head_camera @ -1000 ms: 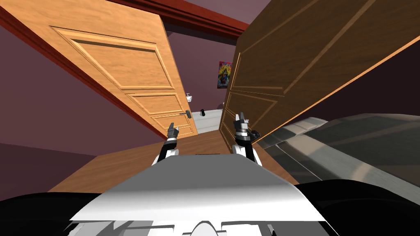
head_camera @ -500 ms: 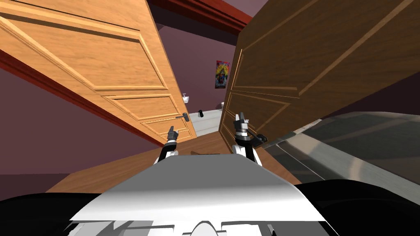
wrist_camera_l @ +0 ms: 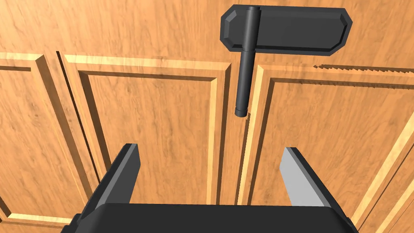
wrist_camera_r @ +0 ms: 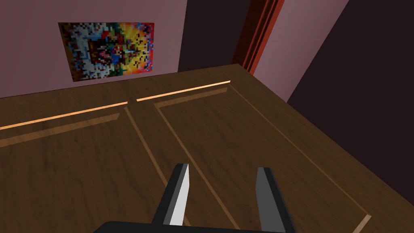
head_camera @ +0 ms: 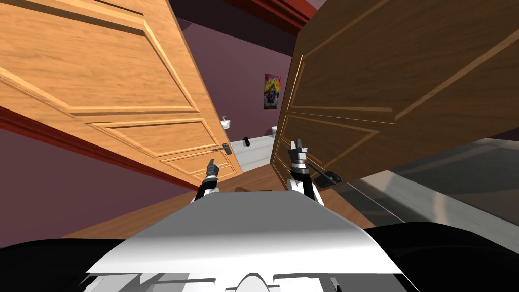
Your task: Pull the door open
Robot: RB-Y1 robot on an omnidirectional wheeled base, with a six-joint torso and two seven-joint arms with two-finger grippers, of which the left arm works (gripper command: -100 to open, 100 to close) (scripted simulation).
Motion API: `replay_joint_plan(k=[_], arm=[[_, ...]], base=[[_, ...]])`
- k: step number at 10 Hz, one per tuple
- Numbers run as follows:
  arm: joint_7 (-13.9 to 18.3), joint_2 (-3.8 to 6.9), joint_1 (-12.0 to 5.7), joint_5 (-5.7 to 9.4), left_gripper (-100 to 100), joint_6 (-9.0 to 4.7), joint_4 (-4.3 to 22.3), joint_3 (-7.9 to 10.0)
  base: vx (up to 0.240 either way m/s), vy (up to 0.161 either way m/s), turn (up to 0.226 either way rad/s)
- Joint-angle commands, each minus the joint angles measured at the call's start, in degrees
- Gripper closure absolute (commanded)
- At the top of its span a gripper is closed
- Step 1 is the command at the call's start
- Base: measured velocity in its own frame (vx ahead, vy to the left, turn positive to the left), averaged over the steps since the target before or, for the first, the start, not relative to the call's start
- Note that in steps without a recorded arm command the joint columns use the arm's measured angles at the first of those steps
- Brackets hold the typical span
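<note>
A light wooden door point(head_camera: 126, 91) stands ajar on my left, with a dark lever handle point(head_camera: 223, 148) near its free edge. My left gripper point(head_camera: 212, 166) hangs just short of that handle. In the left wrist view the lever point(wrist_camera_l: 244, 64) and its dark plate point(wrist_camera_l: 287, 30) lie ahead of the open gripper point(wrist_camera_l: 210, 162), with nothing between the fingers point(wrist_camera_l: 121, 174). A darker wooden door point(head_camera: 395, 86) stands on my right with its own dark handle point(head_camera: 327, 176). My right gripper point(head_camera: 298, 148) is held up beside this door's panel point(wrist_camera_r: 121, 162), its fingers point(wrist_camera_r: 180, 194) narrowly apart and empty.
Between the two doors a narrow gap opens onto a room with a purple wall, a colourful poster point(head_camera: 272, 91), a white fixture point(head_camera: 225, 122) and a small dark object point(head_camera: 247, 141) on pale floor. A red door frame point(head_camera: 273, 10) runs overhead. A grey surface point(head_camera: 431, 192) lies at my right.
The whole head view has shifted: I have moved closer, and both doors loom larger. My left gripper now sits nearer the light door's handle. The right gripper has barely moved.
</note>
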Motion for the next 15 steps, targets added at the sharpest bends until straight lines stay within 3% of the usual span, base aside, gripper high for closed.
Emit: replay_joint_plan(k=[1,6,7,8,9,11,12,13,14,15], arm=[[-0.55,0.04,-0.23,0.9,-100,-0.2,2.01,0.25],[-1.65,0.25,-0.66,3.19,-100,0.07,5.95,1.08],[-1.56,0.17,-0.84,2.89,-100,-0.01,5.71,1.0],[-0.5,1.75,-1.26,3.58,-100,-0.42,7.52,2.04],[-0.1,2.32,-1.39,3.81,-100,-0.58,8.12,2.41],[1.77,4.96,-1.98,4.9,-100,-1.31,10.94,4.1],[2.25,5.63,-2.13,5.17,-100,-1.49,11.65,4.54],[3.54,7.46,-2.54,5.92,-100,-2.0,13.61,5.71],[4.18,8.35,-2.74,6.29,-100,-2.25,14.56,6.29],[3.61,7.7,-2.64,6.02,-100,-2.03,13.77,5.88]], base=[[0.13,0.084,-0.109],[0.182,0.098,-0.071],[0.082,0.042,-0.016],[0.112,0.013,-0.135],[0.168,0.025,-0.113],[0.178,0.017,-0.131],[0.185,0.013,-0.09],[0.206,0.005,-0.162],[0.201,0.04,-0.129],[0.083,0.027,-0.021]])
